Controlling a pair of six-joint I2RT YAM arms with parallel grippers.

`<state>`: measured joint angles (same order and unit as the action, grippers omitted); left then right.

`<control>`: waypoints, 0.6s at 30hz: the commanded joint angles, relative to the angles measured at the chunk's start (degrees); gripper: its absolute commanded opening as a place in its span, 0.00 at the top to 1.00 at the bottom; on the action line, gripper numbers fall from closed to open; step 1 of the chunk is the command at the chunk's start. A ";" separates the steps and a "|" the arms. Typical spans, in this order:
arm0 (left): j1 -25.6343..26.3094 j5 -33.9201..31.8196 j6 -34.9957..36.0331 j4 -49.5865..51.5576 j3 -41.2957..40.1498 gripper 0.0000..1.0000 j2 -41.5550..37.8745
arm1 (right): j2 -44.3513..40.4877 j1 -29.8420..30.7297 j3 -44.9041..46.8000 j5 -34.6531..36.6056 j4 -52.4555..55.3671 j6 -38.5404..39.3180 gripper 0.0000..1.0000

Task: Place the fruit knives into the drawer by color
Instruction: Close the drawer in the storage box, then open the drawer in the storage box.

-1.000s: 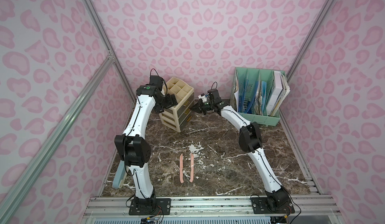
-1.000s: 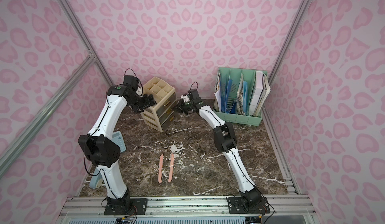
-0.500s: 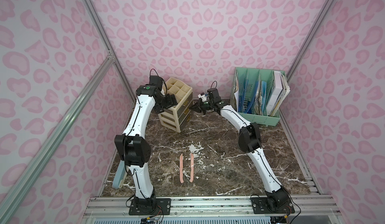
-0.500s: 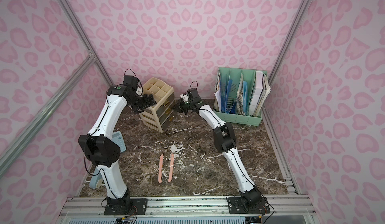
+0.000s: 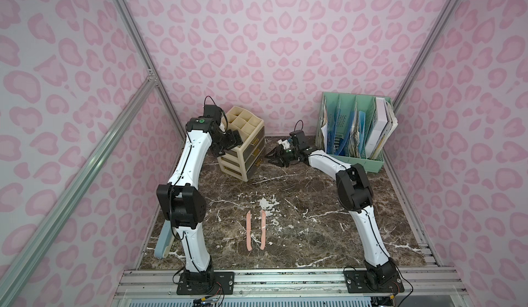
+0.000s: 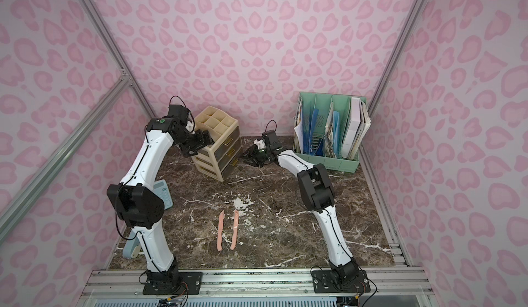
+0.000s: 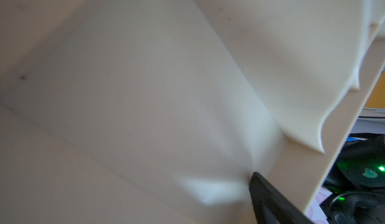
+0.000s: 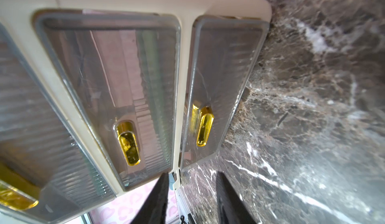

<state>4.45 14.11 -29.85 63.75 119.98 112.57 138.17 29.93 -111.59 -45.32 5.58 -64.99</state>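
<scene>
**A:** Which knives are still out?

**B:** Two pink fruit knives. They lie side by side but apart, toward 6 o'clock on the surface, with tips to 12 and handles to 6. I see no green or teal ones outside. A greenish streak shows behind the ribbed front of the middle drawer, but I cannot tell what it is.

**A:** How will they handle?

**B:** Light, stiff and thin, I'd judge. Lying flat on polished stone, they'll likely skid. I'd pinch one across the handle, its thicker end, with a narrow opening so its neighbour isn't nudged.

**A:** And the claws?

**B:** The left claw is spread wide against the side of the drawer unit at 11 o'clock. I think it is steadying the unit rather than carrying anything. The right claw sits just off the drawer fronts, fingers partly parted with nothing between them.

**A:** What has changed since a second ago?

**B:** The right claw was pinched shut and has now parted. The knives and the left arm haven't moved. All three drawers look shut.
</scene>
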 commanded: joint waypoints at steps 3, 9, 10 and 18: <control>-0.14 0.65 -0.21 0.41 -0.19 0.09 0.27 | 0.38 0.48 0.45 -1.24 -8.14 -4.00 0.55; -0.32 0.83 -0.21 0.28 -0.62 0.09 0.06 | 1.78 0.96 1.91 -1.79 -13.26 -7.74 0.58; -0.34 0.91 -0.21 0.30 -0.71 0.09 0.02 | 1.92 1.01 2.35 -1.87 -14.22 -8.46 0.58; -0.59 0.93 -0.22 0.25 -1.06 0.09 -0.29 | 2.85 1.45 4.29 -2.14 -19.00 -11.32 0.60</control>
<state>3.95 15.55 -30.04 63.11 119.26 112.57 140.73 31.16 -107.77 -46.57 -8.67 -74.39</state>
